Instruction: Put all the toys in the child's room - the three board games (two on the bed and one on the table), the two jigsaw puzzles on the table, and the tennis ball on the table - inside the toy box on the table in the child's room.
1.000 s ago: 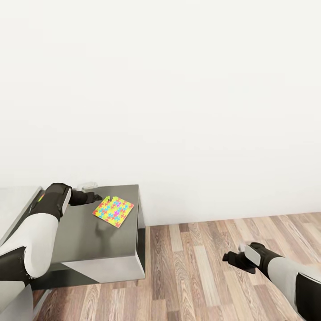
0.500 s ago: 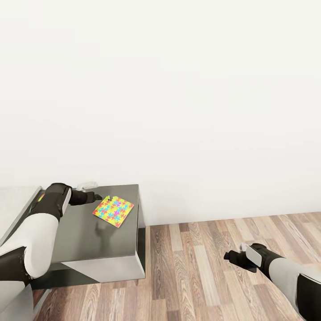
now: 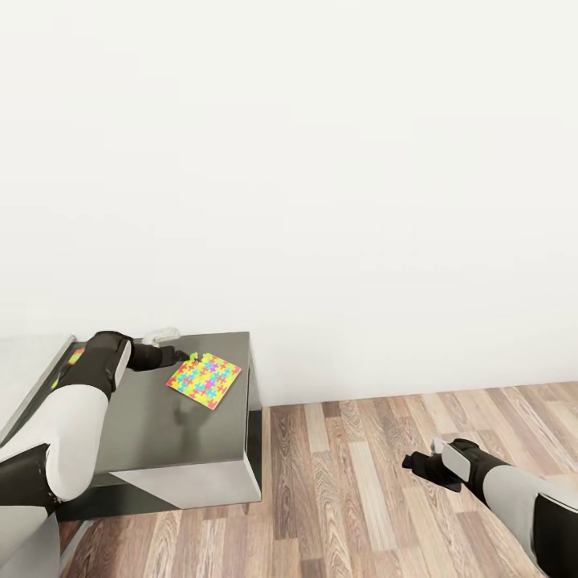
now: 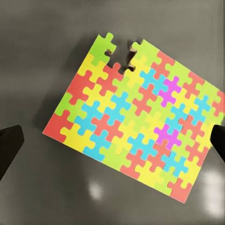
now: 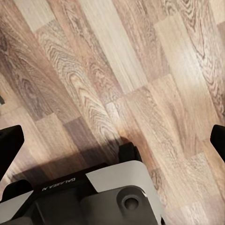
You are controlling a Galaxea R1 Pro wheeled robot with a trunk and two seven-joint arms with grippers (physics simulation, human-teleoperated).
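Observation:
A jigsaw puzzle (image 3: 204, 380), a flat mat of red, yellow, green and blue pieces, lies on the dark grey side unit (image 3: 160, 433) of the table. In the left wrist view the puzzle (image 4: 136, 126) spreads between the two dark fingertips (image 4: 9, 146), which stand wide apart above it. My left gripper (image 3: 183, 356) hovers open at the puzzle's left side. Over the wood floor my right gripper (image 3: 413, 462) is open and holds nothing. The toy box, board games, tennis ball and bed are out of view.
The light grey desk top (image 3: 24, 365) joins the side unit at the left. A small strip of bright colours (image 3: 75, 356) peeks out beside my left forearm. A white wall rises behind. Wood floor (image 3: 353, 482) stretches to the right, and the robot's base (image 5: 93, 197) sits below the right gripper.
My left gripper has edged slightly toward the puzzle. The right arm has drifted a little, and the puzzle has not moved.

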